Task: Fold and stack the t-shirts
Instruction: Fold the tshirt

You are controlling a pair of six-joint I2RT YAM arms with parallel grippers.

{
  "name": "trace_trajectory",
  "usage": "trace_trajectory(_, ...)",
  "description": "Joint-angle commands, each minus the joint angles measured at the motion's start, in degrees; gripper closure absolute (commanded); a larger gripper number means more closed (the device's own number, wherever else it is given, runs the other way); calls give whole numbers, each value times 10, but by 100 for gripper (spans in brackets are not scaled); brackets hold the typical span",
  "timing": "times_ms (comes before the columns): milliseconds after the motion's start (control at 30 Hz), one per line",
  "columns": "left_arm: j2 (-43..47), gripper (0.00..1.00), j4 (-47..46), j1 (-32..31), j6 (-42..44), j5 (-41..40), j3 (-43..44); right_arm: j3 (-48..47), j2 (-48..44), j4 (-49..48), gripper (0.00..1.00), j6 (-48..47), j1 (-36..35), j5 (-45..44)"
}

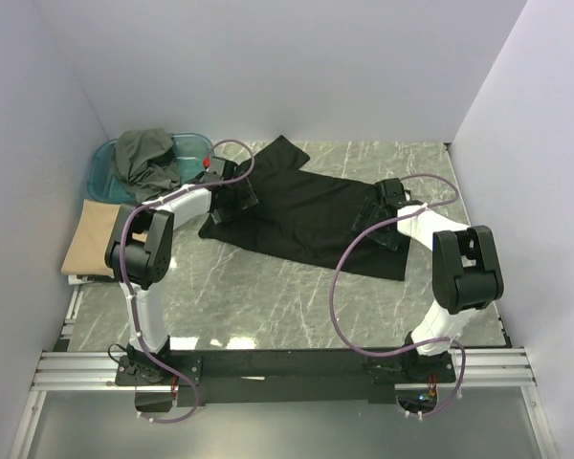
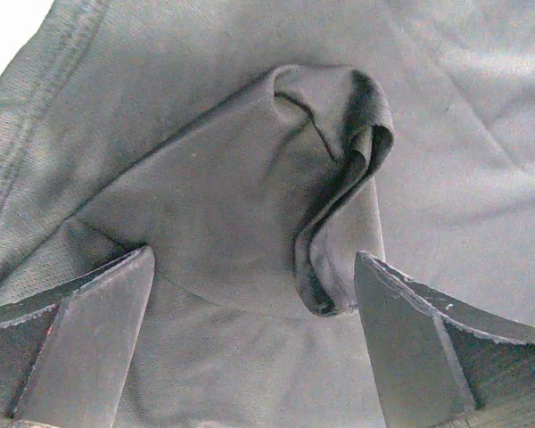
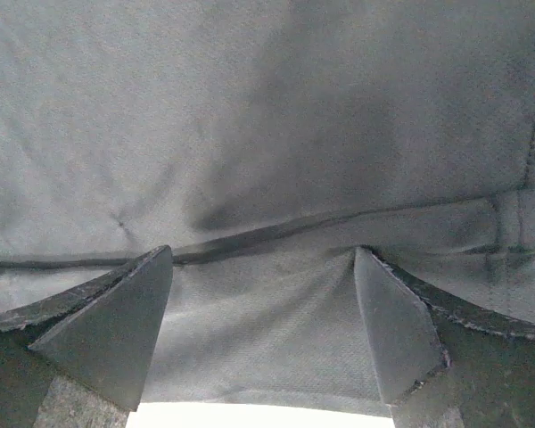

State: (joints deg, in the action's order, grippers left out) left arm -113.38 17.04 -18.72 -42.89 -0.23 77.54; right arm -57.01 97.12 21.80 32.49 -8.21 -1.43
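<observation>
The tan-beige t-shirt (image 1: 91,239) lies folded at the left edge of the table (image 1: 297,306). The black t-shirt (image 1: 306,215) lies mid-table, judged partly folded. The left gripper (image 1: 231,196) and right gripper (image 1: 383,206) stand over its ends, jaws spread, holding nothing. The grey-olive t-shirt (image 1: 145,158) sits crumpled in the teal tub (image 1: 193,142), not yet folded.

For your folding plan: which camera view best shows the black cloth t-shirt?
The top external view: the black cloth t-shirt lies spread out, nearly all visible. The wrist views show only close-up fabric: left a bunched fold, right a seam.
</observation>
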Motion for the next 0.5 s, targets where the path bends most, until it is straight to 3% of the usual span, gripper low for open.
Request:
trace_trajectory(0,-1,1,-18,10,-10,5,-12,-17,18,-2,11,1,3,-23)
trace_trajectory(100,2,0,-19,13,-11,5,-24,-6,19,-1,18,1,2,-35)
trace_trajectory(333,40,0,-17,13,-32,7,-91,44,-41,35,16,-6,2,-16)
trace_trajectory(467,106,1,-34,11,-70,15,-202,100,-91,32,16,-4,3,8)
